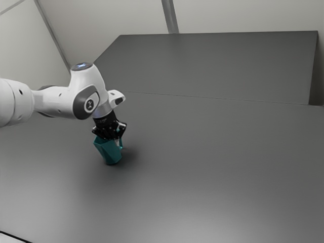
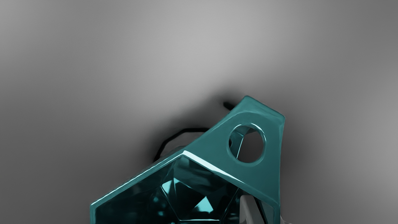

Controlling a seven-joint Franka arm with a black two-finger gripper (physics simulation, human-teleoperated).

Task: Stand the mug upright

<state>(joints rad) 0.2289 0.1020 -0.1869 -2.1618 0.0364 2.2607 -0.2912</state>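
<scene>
The teal faceted mug (image 1: 108, 151) has its opening up toward the hand and its base low by the table, leaning a little in the exterior view. My gripper (image 1: 117, 140) reaches down over its rim on the handle side. From the wrist view I look into the mug (image 2: 255, 179), whose angular handle has a round hole. One grey finger (image 2: 248, 210) is inside the mug and the other is just outside the same wall, so the gripper (image 2: 273, 216) is shut on that wall beside the handle. The lower parts of the fingers are hidden.
The dark grey table (image 1: 217, 167) stretches around the mug. A raised-looking grey panel (image 1: 212, 66) stands along its far side, with pale walls behind. The mug's dark shadow lies close beside its base.
</scene>
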